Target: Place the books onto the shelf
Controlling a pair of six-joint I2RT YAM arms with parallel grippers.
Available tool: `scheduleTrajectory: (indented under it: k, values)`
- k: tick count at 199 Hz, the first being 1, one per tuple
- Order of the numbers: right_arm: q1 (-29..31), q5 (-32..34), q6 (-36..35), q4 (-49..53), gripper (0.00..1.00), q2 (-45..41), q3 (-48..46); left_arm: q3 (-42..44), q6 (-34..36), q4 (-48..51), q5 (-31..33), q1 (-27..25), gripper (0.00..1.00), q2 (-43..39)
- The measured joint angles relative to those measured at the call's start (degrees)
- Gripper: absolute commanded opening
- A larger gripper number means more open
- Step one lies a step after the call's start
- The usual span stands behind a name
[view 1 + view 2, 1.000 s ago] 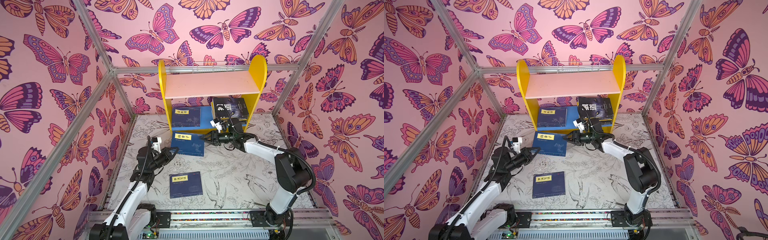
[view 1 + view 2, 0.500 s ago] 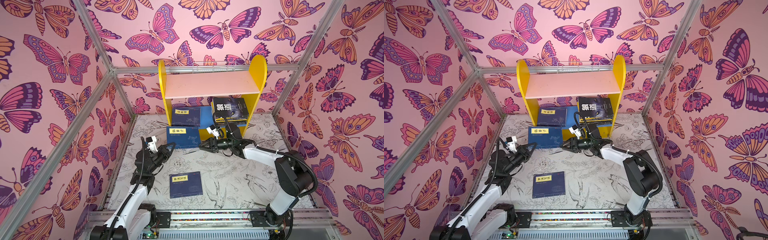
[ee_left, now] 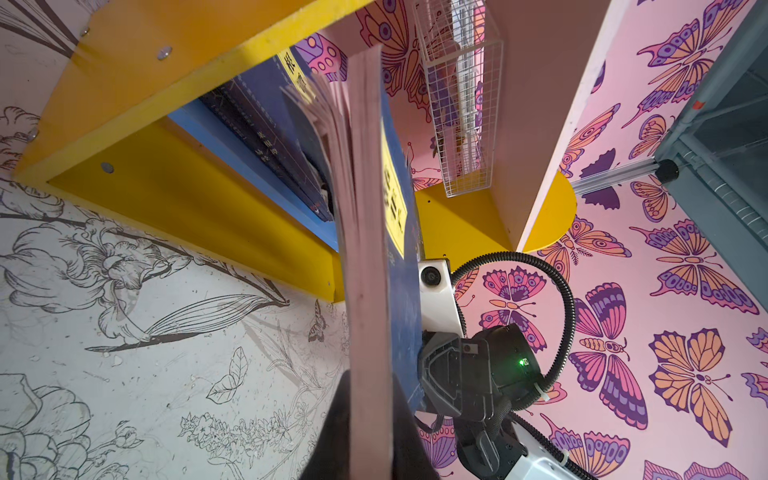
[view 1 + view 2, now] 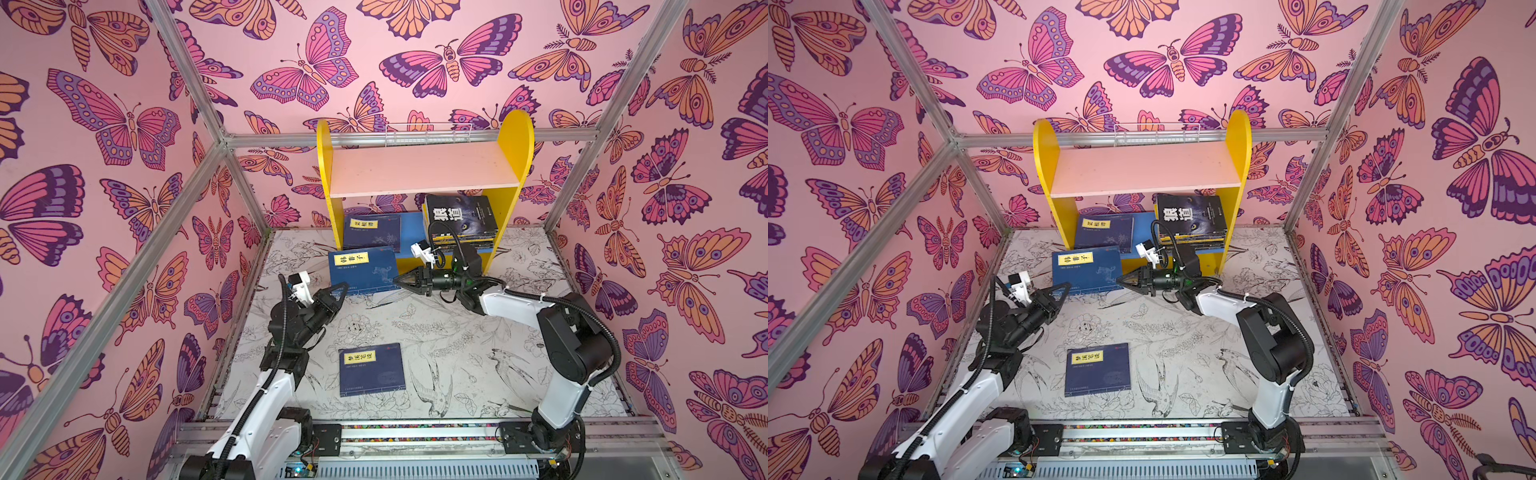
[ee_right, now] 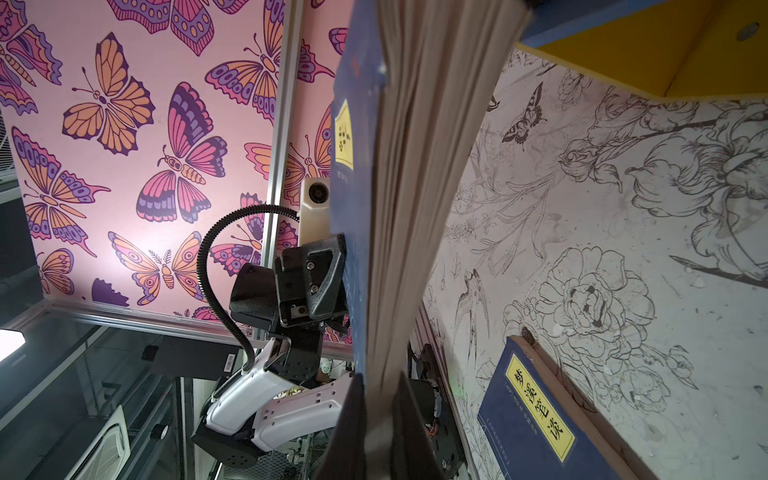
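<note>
A navy book with a yellow label (image 4: 361, 270) (image 4: 1086, 270) is held tilted between both grippers, its far edge against the front of the shelf (image 4: 424, 170) (image 4: 1142, 170). My left gripper (image 4: 343, 286) (image 3: 370, 415) is shut on the book's near left corner, and its page edge (image 3: 365, 249) runs between the jaws. On the near right corner my right gripper (image 4: 397, 280) (image 5: 380, 415) is shut too, with the pages (image 5: 399, 208) between its fingers. On the lower board lie another navy book (image 4: 372, 230) and a stack topped by a black book (image 4: 459, 216). A third navy book (image 4: 371, 369) (image 5: 536, 411) lies flat on the floor.
The upper pink board holds nothing. A white wire basket (image 4: 428, 133) hangs on the rail behind the shelf. Butterfly-patterned walls with aluminium posts (image 4: 245, 187) close in the left, right and back. The floor is a mat with line drawings (image 4: 457, 345).
The held book has been lifted and pushed toward the shelf front. My right gripper moved to its near right corner and shut on it. The left gripper rose with the book.
</note>
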State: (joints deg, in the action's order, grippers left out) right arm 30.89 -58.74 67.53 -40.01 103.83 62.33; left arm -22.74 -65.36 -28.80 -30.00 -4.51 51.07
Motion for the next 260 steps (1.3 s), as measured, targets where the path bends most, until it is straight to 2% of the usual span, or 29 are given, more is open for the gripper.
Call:
scheduleTrajectory:
  k: [8, 15, 38, 73, 96, 123, 160, 211, 260]
  values:
    - [-0.02, 0.28, -0.28, 0.5, 0.0, -0.24, 0.11, 0.0, 0.5, 0.94, 0.2, 0.0, 0.61, -0.31]
    - [-0.07, 0.72, -0.59, 1.03, 0.0, -0.52, 0.2, 0.0, 0.5, 1.75, 0.5, -0.02, 0.68, -0.55]
    - [-1.27, 1.33, -1.62, 2.32, 0.0, -1.79, 0.37, 0.0, 1.31, 6.38, 3.17, -0.02, 0.77, -2.27]
    - [-5.05, 4.61, -6.88, 9.9, 0.0, -3.78, 3.67, -0.5, 2.97, 20.59, 12.63, 0.0, 0.77, -6.69]
    - [-5.97, 9.07, -14.21, 20.24, 0.0, -3.8, 10.1, -2.01, 4.98, 30.82, 18.18, 0.04, 0.77, -6.91]
    - [-5.86, 13.11, -20.24, 29.16, 0.0, -1.95, 18.88, -3.17, 7.02, 37.68, 21.16, 0.07, 0.76, -6.36]
    - [-5.64, 17.7, -22.84, 33.07, 0.0, 4.66, 27.58, -4.0, 8.83, 41.03, 22.43, 0.07, 0.77, -6.36]
    - [-4.24, 20.46, -24.33, 39.56, 0.0, 14.32, 37.35, -4.44, 9.86, 41.31, 22.51, 0.07, 0.77, -6.32]
    - [-3.65, 20.65, -24.22, 42.47, 0.0, 16.98, 42.14, -4.44, 10.58, 41.31, 22.51, 0.07, 0.77, -6.32]
